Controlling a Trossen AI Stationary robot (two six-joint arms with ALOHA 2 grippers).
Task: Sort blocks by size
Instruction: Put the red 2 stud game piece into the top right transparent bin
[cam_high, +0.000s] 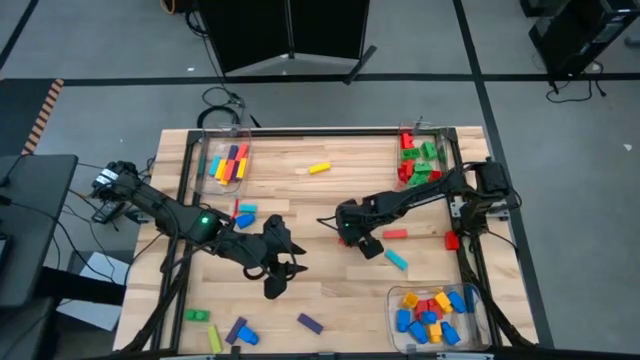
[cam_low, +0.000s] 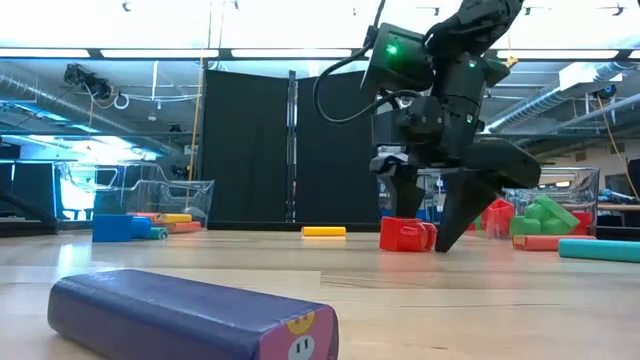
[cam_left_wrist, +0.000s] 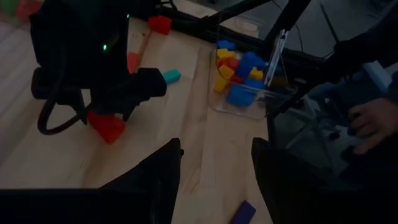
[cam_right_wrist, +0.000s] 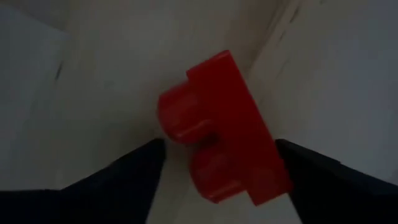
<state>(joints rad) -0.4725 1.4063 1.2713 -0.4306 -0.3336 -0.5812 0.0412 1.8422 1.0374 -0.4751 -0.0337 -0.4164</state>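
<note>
A small red block (cam_right_wrist: 217, 130) with two studs lies on the wooden table (cam_high: 330, 290) near its middle; it also shows in the low view (cam_low: 405, 234). My right gripper (cam_right_wrist: 221, 155) points down over it, open, with one finger on either side of the block. Whether a finger touches the block does not show. In the high view the right gripper (cam_high: 363, 243) covers the block. My left gripper (cam_high: 280, 268) hangs above the table's middle left, open, with nothing between its fingers (cam_left_wrist: 165, 177).
Clear bins stand at the far left (cam_high: 228, 165), far right (cam_high: 420, 160) and near right (cam_high: 435, 315), each with blocks inside. Loose blocks lie about: a yellow one (cam_high: 319, 168), a red bar (cam_high: 395, 234), a teal bar (cam_high: 397, 260), a purple bar (cam_high: 310, 322). A person's hand (cam_left_wrist: 373, 121) shows beyond the table.
</note>
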